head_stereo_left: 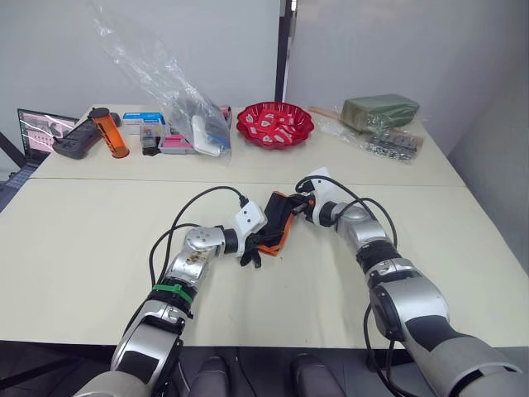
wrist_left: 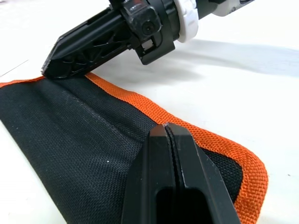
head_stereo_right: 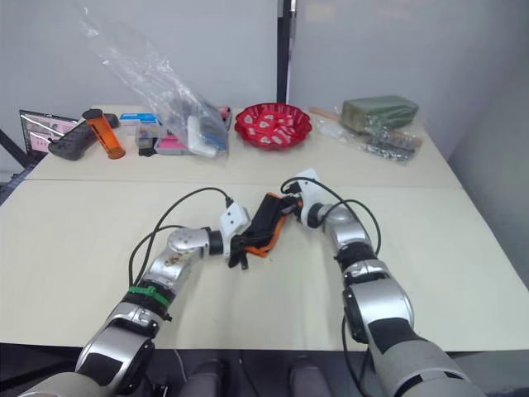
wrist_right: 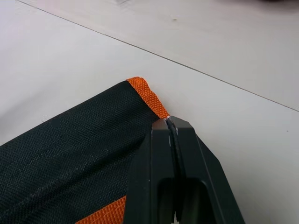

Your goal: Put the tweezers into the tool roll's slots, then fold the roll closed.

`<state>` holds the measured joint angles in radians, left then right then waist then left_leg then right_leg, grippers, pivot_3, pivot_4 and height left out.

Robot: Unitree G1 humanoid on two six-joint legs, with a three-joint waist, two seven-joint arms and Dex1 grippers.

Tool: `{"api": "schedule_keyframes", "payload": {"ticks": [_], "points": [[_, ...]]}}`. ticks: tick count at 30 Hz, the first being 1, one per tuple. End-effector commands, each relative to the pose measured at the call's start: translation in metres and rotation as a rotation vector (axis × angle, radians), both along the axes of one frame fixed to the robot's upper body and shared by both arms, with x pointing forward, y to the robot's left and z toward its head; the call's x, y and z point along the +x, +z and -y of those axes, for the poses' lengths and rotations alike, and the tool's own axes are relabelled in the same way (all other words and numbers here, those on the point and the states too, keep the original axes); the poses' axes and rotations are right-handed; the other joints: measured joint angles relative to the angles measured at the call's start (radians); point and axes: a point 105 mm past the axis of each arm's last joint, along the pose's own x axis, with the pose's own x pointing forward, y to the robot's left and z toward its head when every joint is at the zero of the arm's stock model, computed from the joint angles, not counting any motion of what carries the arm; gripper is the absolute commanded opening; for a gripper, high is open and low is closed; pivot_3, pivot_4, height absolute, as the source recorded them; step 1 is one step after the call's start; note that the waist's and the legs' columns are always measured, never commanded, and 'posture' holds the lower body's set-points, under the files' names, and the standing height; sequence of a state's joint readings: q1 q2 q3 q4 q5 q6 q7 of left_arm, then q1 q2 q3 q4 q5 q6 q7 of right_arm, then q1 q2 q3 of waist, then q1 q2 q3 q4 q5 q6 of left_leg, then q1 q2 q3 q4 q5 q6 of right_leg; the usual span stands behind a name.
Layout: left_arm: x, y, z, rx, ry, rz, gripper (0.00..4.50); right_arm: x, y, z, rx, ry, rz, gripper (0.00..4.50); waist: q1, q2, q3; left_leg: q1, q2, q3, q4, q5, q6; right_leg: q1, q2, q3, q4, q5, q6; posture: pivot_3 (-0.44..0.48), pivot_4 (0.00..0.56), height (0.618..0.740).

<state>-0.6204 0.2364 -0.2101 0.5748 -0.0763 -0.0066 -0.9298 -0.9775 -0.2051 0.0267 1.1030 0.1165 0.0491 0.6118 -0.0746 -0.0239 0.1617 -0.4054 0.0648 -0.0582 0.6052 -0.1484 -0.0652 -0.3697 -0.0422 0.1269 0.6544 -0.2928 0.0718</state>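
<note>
The tool roll (head_stereo_left: 276,220) is folded over, black outer fabric with orange binding, and is held tilted just above the table between both grippers. My left gripper (wrist_left: 169,129) is shut, pinching the roll's black fabric near a rounded orange corner (wrist_left: 252,172). My right gripper (wrist_right: 168,122) is shut on the orange edge at another corner (wrist_right: 145,91) of the roll. In the left wrist view the right gripper (wrist_left: 47,71) meets the roll's far edge. The tweezers and the slots are hidden.
Along the far side of the cream table (head_stereo_left: 83,248) stand a red bowl (head_stereo_left: 275,124), a clear plastic bag (head_stereo_left: 178,91) over small boxes, an orange cylinder (head_stereo_left: 110,132), a laptop (head_stereo_left: 40,132) and a green wrapped bundle (head_stereo_left: 380,110).
</note>
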Motion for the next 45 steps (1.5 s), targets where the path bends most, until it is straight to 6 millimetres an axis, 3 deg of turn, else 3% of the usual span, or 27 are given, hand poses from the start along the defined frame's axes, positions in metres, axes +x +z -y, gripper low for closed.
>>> {"api": "schedule_keyframes", "payload": {"ticks": [1, 4, 6, 14, 17, 20, 26, 28, 30, 33, 37, 40, 45], "points": [[-0.011, -0.040, -0.016, 0.066, 0.057, -0.141, 0.03, 0.000, 0.006, -0.001, 0.024, 0.024, 0.050, 0.00, -0.003, 0.000, 0.000, 0.000, 0.000, 0.000, 0.000, 0.000, 0.000, 0.000, 0.000, 0.000, 0.000, 0.000, 0.000, 0.000, 0.150, 0.729], [-0.014, -0.041, -0.015, 0.063, 0.059, -0.140, 0.03, -0.004, 0.056, -0.013, 0.200, 0.130, 0.234, 0.00, -0.011, 0.001, 0.001, -0.001, 0.000, 0.000, -0.001, 0.000, 0.000, -0.001, 0.000, 0.000, 0.000, 0.000, 0.000, 0.000, 0.150, 0.729], [-0.013, -0.041, -0.016, 0.069, 0.078, -0.135, 0.03, -0.010, 0.064, -0.016, 0.215, 0.202, 0.266, 0.00, -0.018, 0.002, 0.001, -0.002, 0.000, 0.000, -0.001, 0.000, 0.000, -0.002, 0.000, 0.000, 0.000, 0.000, 0.000, 0.000, 0.150, 0.729], [-0.020, -0.034, -0.009, 0.046, 0.059, -0.130, 0.03, -0.034, 0.004, -0.029, 0.083, 0.326, 0.076, 0.00, -0.021, 0.002, 0.001, -0.003, 0.000, 0.000, -0.002, 0.000, 0.000, -0.002, 0.000, 0.000, -0.001, -0.001, 0.001, 0.000, 0.150, 0.729], [-0.024, -0.031, -0.020, 0.070, 0.063, -0.123, 0.03, -0.036, -0.017, -0.031, 0.015, 0.315, 0.020, 0.00, -0.027, 0.002, 0.001, -0.003, 0.000, 0.000, -0.002, 0.000, 0.000, -0.003, 0.000, 0.001, -0.001, 0.000, 0.001, 0.000, 0.150, 0.729], [-0.027, -0.032, -0.040, 0.097, 0.101, -0.137, 0.03, -0.036, -0.023, -0.034, -0.023, 0.310, 0.004, 0.00, -0.031, 0.002, 0.001, 0.000, 0.000, 0.000, -0.005, 0.000, 0.000, -0.002, 0.000, 0.001, -0.001, -0.001, 0.000, 0.000, 0.150, 0.729], [-0.065, -0.025, -0.057, 0.121, 0.035, -0.149, 0.03, -0.034, -0.031, -0.031, -0.075, 0.295, -0.033, 0.00, -0.051, 0.002, 0.001, 0.005, 0.001, 0.000, -0.011, 0.000, 0.000, -0.002, 0.000, 0.001, 0.001, -0.004, -0.004, 0.000, 0.150, 0.729], [-0.066, -0.013, -0.060, 0.074, 0.062, -0.138, 0.03, -0.033, -0.025, -0.031, -0.055, 0.295, -0.018, 0.00, -0.048, 0.003, 0.001, 0.006, 0.001, 0.000, -0.013, 0.000, 0.000, -0.001, 0.000, 0.000, 0.001, -0.005, -0.005, 0.000, 0.150, 0.729], [-0.063, 0.006, -0.064, -0.017, 0.103, -0.137, 0.03, -0.032, -0.008, -0.035, 0.006, 0.321, 0.056, 0.00, -0.041, 0.001, 0.002, 0.005, 0.001, 0.000, -0.013, 0.000, 0.000, -0.001, 0.000, 0.000, 0.001, -0.005, -0.006, 0.000, 0.150, 0.729], [-0.050, 0.051, -0.077, -0.234, 0.220, -0.084, 0.03, -0.038, 0.022, -0.040, 0.135, 0.398, 0.144, 0.00, -0.040, -0.002, 0.006, 0.000, 0.001, 0.000, -0.011, 0.000, 0.000, -0.005, 0.000, 0.000, 0.001, -0.007, -0.008, 0.000, 0.150, 0.729], [-0.038, 0.103, -0.125, -0.408, 0.422, 0.028, 0.03, -0.049, 0.054, -0.025, 0.188, 0.441, 0.259, 0.00, -0.034, -0.002, 0.009, -0.017, 0.001, -0.001, -0.010, 0.002, 0.001, -0.022, 0.000, 0.000, 0.006, -0.004, -0.004, 0.000, 0.150, 0.729], [-0.046, 0.111, -0.164, -0.298, 0.523, 0.083, 0.82, -0.058, 0.066, -0.001, 0.155, 0.446, 0.290, 0.00, -0.029, -0.002, 0.010, -0.020, 0.001, -0.001, -0.012, 0.001, 0.000, -0.026, 0.000, 0.000, 0.006, -0.003, -0.006, 0.000, 0.150, 0.729], [-0.071, 0.104, -0.209, -0.141, 0.615, 0.101, 2.43, -0.067, 0.079, 0.045, 0.106, 0.380, 0.309, 1.50, -0.018, -0.002, 0.012, -0.021, 0.001, 0.001, -0.015, -0.003, -0.003, -0.027, -0.001, -0.001, 0.001, -0.003, -0.010, 0.000, 0.150, 0.729]]}}
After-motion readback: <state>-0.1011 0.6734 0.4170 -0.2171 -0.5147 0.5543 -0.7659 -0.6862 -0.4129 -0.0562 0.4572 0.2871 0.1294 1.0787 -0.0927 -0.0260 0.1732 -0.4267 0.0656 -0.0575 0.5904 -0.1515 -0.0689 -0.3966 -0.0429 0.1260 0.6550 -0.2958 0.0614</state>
